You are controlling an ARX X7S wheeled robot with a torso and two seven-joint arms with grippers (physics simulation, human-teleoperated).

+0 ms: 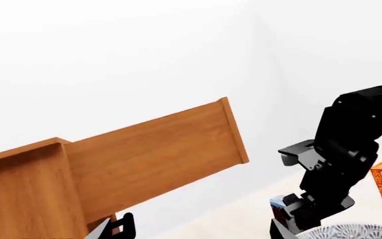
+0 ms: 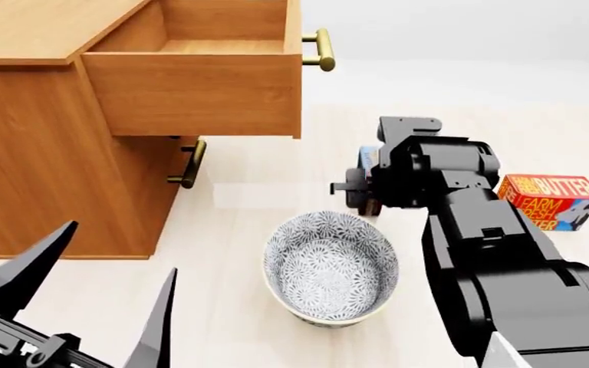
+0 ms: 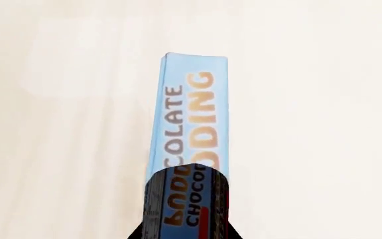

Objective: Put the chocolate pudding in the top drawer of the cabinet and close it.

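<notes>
right tool [image 2: 364,188] seemingly gripping pudding [image 3: 187,134], at bowl's [image 2: 330,264] 12 o'clock | left tool [image 2: 90,307] hanging open at 7 o'clock | drawer [image 2: 197,92] of cabinet [image 2: 39,153] standing open, at pudding's 10 o'clock | butter [image 2: 548,201] lying at 3 o'clock

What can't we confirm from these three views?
- Right tool: head view, the fingers show on either side of the pudding; grip on the chocolate pudding unclear.
- Pudding's near end: right wrist view, a glossy dark part covers it.
- Top drawer floor: head view, front wall hides most.
- Left tool: frame edge crops it.
</notes>
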